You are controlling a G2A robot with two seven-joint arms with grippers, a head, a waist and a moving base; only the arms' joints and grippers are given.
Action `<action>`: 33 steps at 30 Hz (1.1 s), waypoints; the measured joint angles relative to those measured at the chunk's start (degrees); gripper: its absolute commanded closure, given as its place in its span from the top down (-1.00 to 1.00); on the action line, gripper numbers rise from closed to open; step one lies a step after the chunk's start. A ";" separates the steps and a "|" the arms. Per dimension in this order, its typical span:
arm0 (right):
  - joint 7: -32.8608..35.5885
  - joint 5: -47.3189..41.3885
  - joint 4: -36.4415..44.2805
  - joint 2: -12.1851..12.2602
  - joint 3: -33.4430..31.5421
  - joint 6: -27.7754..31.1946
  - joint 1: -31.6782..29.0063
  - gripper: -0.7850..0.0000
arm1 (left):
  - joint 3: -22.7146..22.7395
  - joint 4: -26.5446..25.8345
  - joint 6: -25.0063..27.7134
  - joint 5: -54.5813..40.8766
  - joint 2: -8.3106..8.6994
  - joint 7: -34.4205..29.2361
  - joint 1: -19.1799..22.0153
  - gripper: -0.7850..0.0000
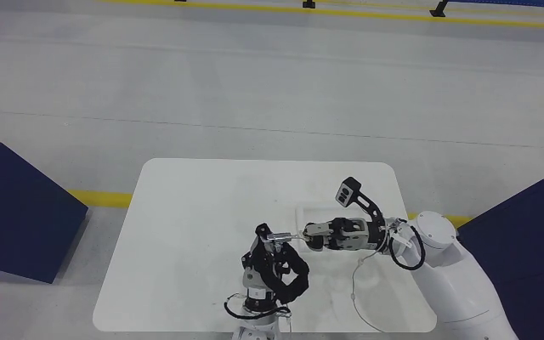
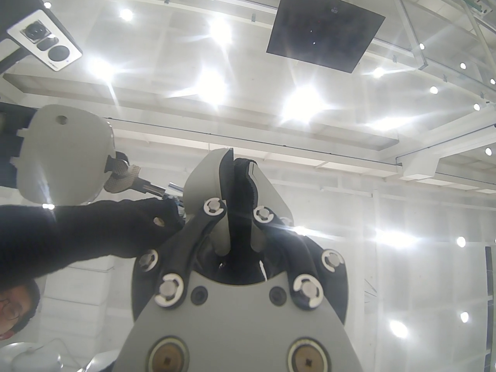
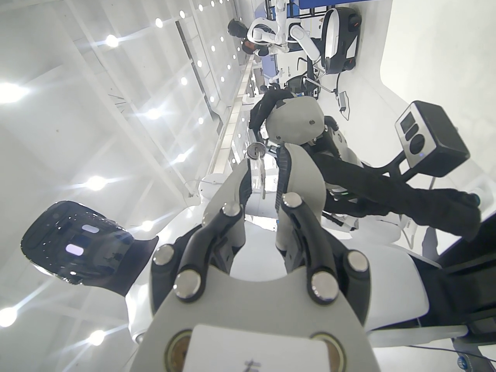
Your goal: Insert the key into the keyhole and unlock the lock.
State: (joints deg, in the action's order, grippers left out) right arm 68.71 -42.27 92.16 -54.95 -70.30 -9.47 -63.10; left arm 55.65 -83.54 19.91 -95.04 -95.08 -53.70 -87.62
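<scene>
The left gripper (image 1: 264,235) stands up near the front edge of the counter (image 1: 187,255). Its fingers are closed on the lock (image 3: 255,151), which is held up in the air. The right gripper (image 1: 311,231) comes in from the right, its fingers open around the key (image 3: 260,176). The key's tip meets the lock's round keyhole end. I cannot tell how far in it goes. The far edge and both side edges are well apart from the grippers.

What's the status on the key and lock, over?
Left gripper shut on lock. Right gripper open around key, tip at the lock, insertion unclear. No obstruction seen.
</scene>
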 measured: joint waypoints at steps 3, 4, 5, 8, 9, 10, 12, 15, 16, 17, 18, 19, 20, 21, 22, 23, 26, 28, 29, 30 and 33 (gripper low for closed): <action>0.28 -0.02 -0.15 -0.07 0.29 0.01 0.19 -1.00 | 0.07 0.02 0.17 0.41 0.01 0.11 -0.05 -1.00; 0.36 -0.02 -0.18 -0.09 0.34 0.01 0.24 -1.00 | 0.10 0.00 0.26 0.45 0.00 0.14 -0.07 -1.00; 0.50 0.02 -0.18 -0.10 0.40 -0.01 0.30 -1.00 | 0.14 -0.01 0.42 0.52 0.00 0.17 -0.09 -1.00; 0.83 0.15 -0.23 -0.09 0.39 -0.21 0.36 -1.00 | 0.20 0.05 0.77 1.09 -0.01 -0.01 -0.07 -1.00; 0.95 0.16 -0.24 -0.07 0.36 -0.34 0.37 -1.00 | 0.24 0.16 0.89 1.49 -0.01 -0.11 -0.04 -1.00; 1.11 0.12 -0.27 -0.07 0.35 -0.54 0.38 -1.00 | 0.29 0.28 0.98 1.94 -0.02 -0.25 0.00 -1.00; 1.45 -0.70 -0.46 -0.08 0.30 -1.32 0.40 -1.00 | 0.45 0.51 1.13 2.83 -0.04 -0.59 0.11 -1.00; 1.81 -2.62 -0.86 -0.15 0.35 -3.35 0.45 -1.00 | 0.79 0.86 1.46 4.12 -0.05 -1.17 0.32 -1.00; 1.95 -3.34 -1.02 -0.17 0.40 -4.09 0.49 -1.00 | 0.92 1.01 1.59 4.68 -0.03 -1.36 0.42 -1.00; 2.18 -4.26 -1.24 -0.21 0.48 -5.08 0.55 -1.00 | 1.10 1.24 1.76 5.53 0.00 -1.62 0.56 -1.00; 2.37 -4.96 -1.41 -0.24 0.54 -5.82 0.60 -1.00 | 1.21 1.38 1.85 6.07 0.02 -1.79 0.62 -1.00; 2.57 -5.59 -1.55 -0.27 0.62 -6.51 0.67 -1.00 | 1.30 1.47 1.93 6.47 0.02 -1.92 0.65 -1.00; 2.84 -6.18 -1.72 -0.29 0.71 -7.36 0.79 -1.00 | 1.43 1.56 2.08 6.87 0.02 -2.09 0.65 -1.00; 3.09 -6.49 -1.83 -0.30 0.81 -8.00 0.89 -1.00 | 1.50 1.62 2.18 7.10 0.02 -2.18 0.65 -1.00; 3.41 -6.72 -1.94 -0.30 0.92 -8.68 0.99 -1.00 | 1.57 1.66 2.28 7.35 0.01 -2.28 0.65 -1.00; 3.85 -6.87 -2.13 -0.28 1.07 -9.60 1.14 -1.00 | 1.68 1.74 2.47 7.83 0.01 -2.46 0.70 -1.00; 4.80 -6.62 -2.63 -0.19 1.52 -12.06 1.41 -1.00 | 1.92 1.94 2.87 8.97 0.02 -2.81 0.78 -1.00; 5.29 -6.66 -2.93 -0.13 1.76 -13.65 1.51 -1.00 | 2.05 2.05 3.07 9.55 0.01 -2.98 0.82 -1.00; 5.55 -6.90 -3.06 -0.11 1.81 -14.27 1.57 -1.00 | 2.12 2.17 3.20 10.08 0.02 -3.07 0.86 -1.00; 5.62 -7.00 -3.10 -0.11 1.81 -14.41 1.60 -1.00 | 2.14 2.22 3.22 10.32 0.03 -3.10 0.87 -1.00; 5.61 -7.04 -3.10 -0.11 1.80 -14.36 1.60 -1.00 | 2.13 2.25 3.20 10.41 0.03 -3.10 0.87 -1.00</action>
State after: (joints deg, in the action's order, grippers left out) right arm 74.31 -49.31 89.05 -55.06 -68.51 -23.83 -61.49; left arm 57.78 -81.30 23.11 -84.63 -95.05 -56.81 -86.75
